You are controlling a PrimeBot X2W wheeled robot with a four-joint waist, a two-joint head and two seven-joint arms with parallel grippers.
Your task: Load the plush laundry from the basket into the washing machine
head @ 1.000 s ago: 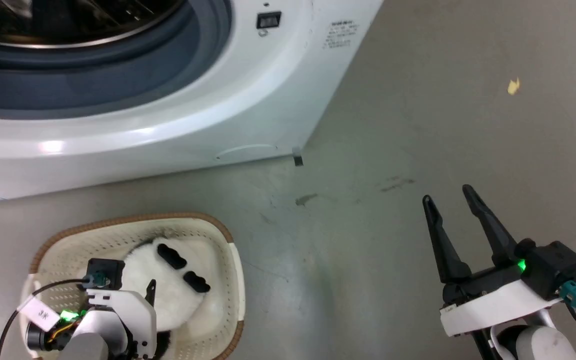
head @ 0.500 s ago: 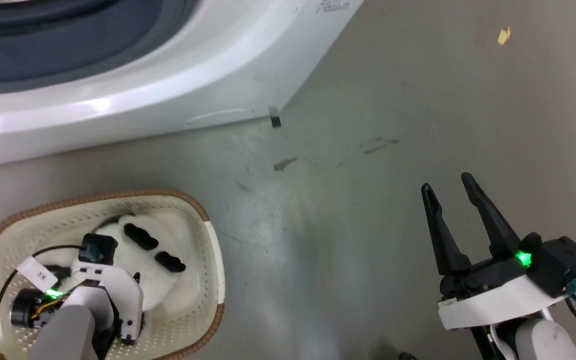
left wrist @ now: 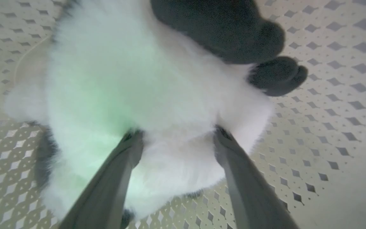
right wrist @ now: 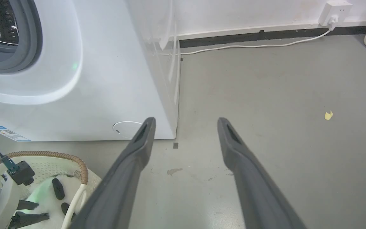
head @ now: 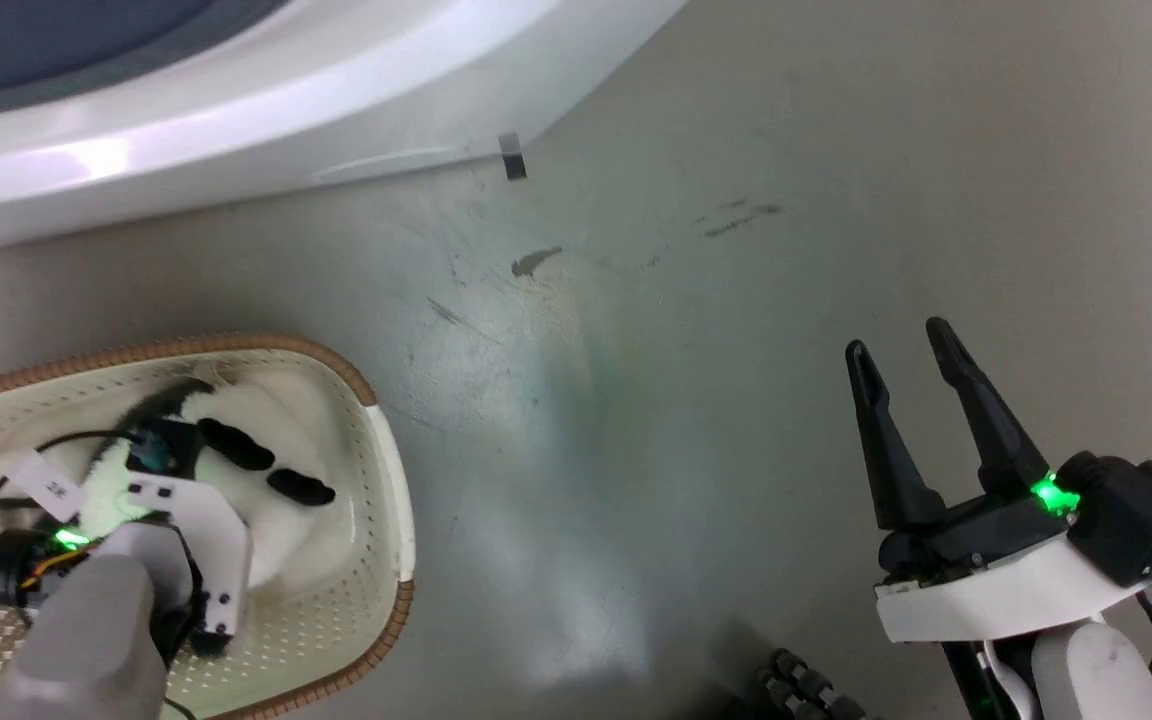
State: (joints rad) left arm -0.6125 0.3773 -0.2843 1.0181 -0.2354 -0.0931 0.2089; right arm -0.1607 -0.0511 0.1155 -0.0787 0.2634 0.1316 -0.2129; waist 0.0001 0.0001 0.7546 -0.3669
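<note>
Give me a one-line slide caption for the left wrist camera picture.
Left gripper with fingers spread, tips sunk in the white fur of the plush panda lying in the perforated basket.

We pointed our left pincer (left wrist: 178, 133) down. Its two dark fingers (left wrist: 116, 171) stood apart, and their tips were sunk in the soft white fur of the plush laundry (left wrist: 132, 79) just ahead of them. Fur filled the gap between the fingers. Behind the pincer, a green light (head: 66, 538) glowed by our white left wrist (head: 186, 520). Our grey left forearm (head: 86, 640) ran back from the wrist. Our right pincer (head: 896, 340) was wide open, its fingers spread like a V. The tips pointed forward and a little down. Behind them a green lamp (head: 1044, 492) shone on the right wrist (head: 986, 600).
</note>
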